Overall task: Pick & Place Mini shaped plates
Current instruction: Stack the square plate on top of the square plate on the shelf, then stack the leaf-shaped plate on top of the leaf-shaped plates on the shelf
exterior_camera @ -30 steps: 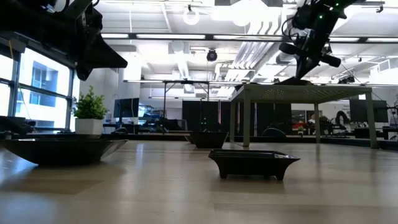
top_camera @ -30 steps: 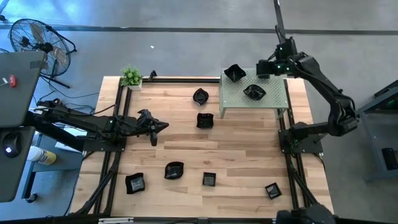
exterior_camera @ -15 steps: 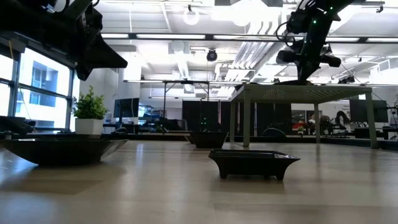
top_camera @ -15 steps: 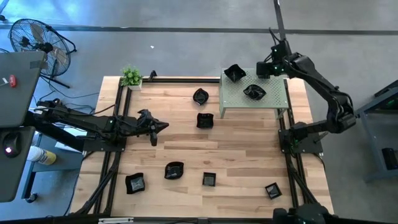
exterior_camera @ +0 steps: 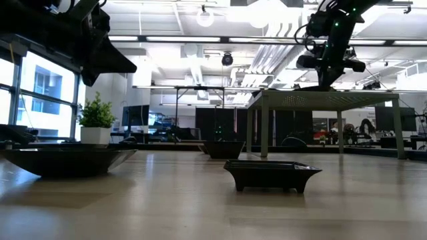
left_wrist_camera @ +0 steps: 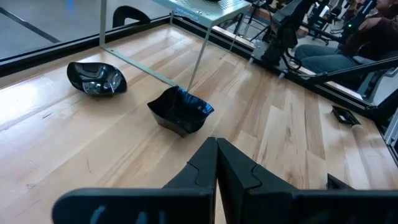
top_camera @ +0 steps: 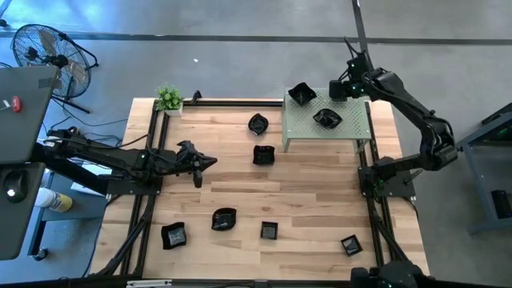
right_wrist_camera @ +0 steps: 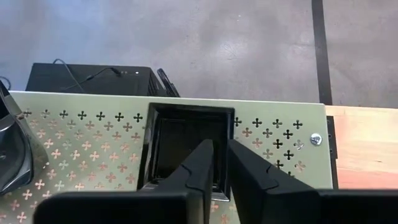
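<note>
While the right gripper hangs over the back corner of the pale green perforated stand, its jaws stand slightly apart with a narrow gap between the tips, and a square black mini plate lies flat on the stand directly beneath and just ahead of them. They are not clamped on it; whether a tip touches its rim I cannot tell.

Judging by its gloss and thin raised rim, the plate should be light, rigid and slippery, likely chippable if dropped. One upright wall of the rim looks the sensible place to pinch, one jaw inside and one outside.

Farther along the stand, the high view shows a wavy-edged plate near its middle and a third plate at its far left corner.

Below on the worktop, more plates lie scattered: two near the stand's left legs, four near the front edge.

Well apart from all this, the left gripper waits over the worktop's left side, jaws pressed together and empty, a crinkled plate just ahead of it.
</note>
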Robot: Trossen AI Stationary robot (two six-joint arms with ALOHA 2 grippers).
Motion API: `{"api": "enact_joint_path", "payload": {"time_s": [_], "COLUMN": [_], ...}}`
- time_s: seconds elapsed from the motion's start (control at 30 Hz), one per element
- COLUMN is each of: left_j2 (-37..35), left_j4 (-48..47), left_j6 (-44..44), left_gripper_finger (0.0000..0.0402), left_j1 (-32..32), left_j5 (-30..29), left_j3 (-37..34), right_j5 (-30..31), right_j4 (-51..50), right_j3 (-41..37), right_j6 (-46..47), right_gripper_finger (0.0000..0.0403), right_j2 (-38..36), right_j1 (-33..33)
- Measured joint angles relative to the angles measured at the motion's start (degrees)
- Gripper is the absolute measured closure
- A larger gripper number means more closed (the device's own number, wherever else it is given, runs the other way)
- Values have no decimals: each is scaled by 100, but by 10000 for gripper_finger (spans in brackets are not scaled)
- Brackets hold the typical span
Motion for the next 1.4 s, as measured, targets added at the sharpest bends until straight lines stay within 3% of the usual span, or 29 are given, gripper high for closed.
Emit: {"api": "enact_joint_path", "payload": {"time_s": [0.23, 0.43, 0.57, 0.77, 0.9, 1.07, 1.17, 1.4], "left_j2": [0, -1, 1, 1, 1, 210, 570, 1752], "left_j4": [2, 42, 16, 6, -108, -1496, -1998, -2205], "left_j6": [0, -161, -398, -631, -714, -796, -798, -1490], "left_gripper_finger": [401, 401, 401, 401, 401, 401, 401, 387], "left_j1": [0, 0, 0, 2, 2, 2, 0, 0], "left_j5": [0, 16, 173, 199, 350, 631, 975, 1895], "left_j3": [0, 0, 0, 0, 8, 539, 901, 1272], "right_j5": [-59, -763, -994, -1404, -1163, -598, -335, -261], "right_j4": [0, -8, 307, 2196, 2934, 3041, 3042, 3043], "right_j3": [0, -2, -250, -1528, -2159, -2350, -2354, -2354], "right_j6": [-16, -635, -836, -366, 15, 105, 107, 6], "right_gripper_finger": [351, 395, 395, 399, 401, 401, 401, 401], "right_j2": [-6, -435, -963, -1886, -2407, -2892, -3099, -3412], "right_j1": [-1, 152, 809, 2136, 2962, 3752, 4032, 4305]}}
